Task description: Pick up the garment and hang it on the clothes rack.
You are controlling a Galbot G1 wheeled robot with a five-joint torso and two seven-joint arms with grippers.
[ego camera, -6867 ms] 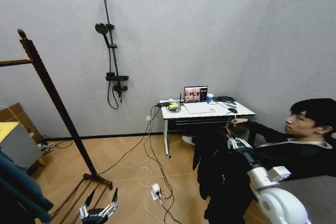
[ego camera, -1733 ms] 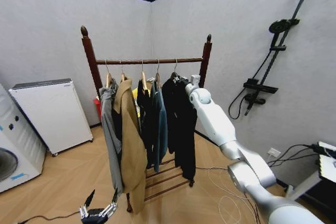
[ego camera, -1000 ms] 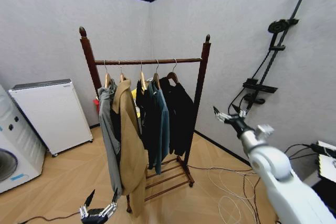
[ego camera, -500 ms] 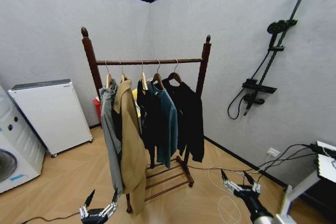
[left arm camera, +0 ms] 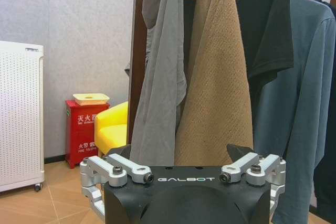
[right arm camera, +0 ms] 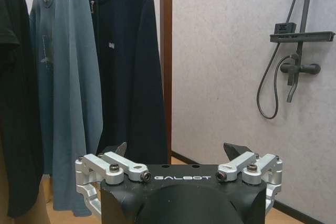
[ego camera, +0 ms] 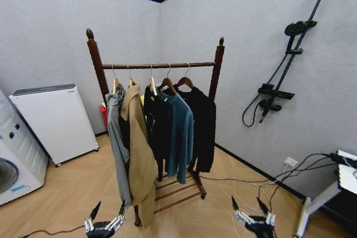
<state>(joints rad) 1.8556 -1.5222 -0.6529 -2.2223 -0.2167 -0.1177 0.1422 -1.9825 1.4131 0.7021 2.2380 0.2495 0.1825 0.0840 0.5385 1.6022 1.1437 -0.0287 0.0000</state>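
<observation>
The right gripper (ego camera: pixel 251 209) is hanging low at the near right, its jaws spread apart and holding nothing, well apart from the clothes. In the right wrist view the same gripper (right arm camera: pixel 178 153) is pointing toward the garment (right arm camera: pixel 131 72), which is showing as a dark zipped front with a small white mark on the chest. The left gripper (ego camera: pixel 107 214) is sitting low at the near left, jaws likewise spread and empty; in its own wrist view (left arm camera: pixel 181 156) it is facing a grey top (left arm camera: pixel 157 77) and a tan coat (left arm camera: pixel 218 77).

The garment (ego camera: pixel 202 124) is hanging by a wooden hanger (ego camera: pixel 186 81) from the bar of the clothes rack (ego camera: pixel 159 65), at the right end of the row, just beside the right post. Left of it a teal-blue jacket (ego camera: pixel 178 132) is hanging, then a black shirt (ego camera: pixel 155 126), then the tan coat (ego camera: pixel 139 149) and the grey top (ego camera: pixel 116 143). A white cabinet (ego camera: pixel 53 118) is standing against the far left wall, and a shower fitting (ego camera: pixel 279 76) is mounted on the right wall
</observation>
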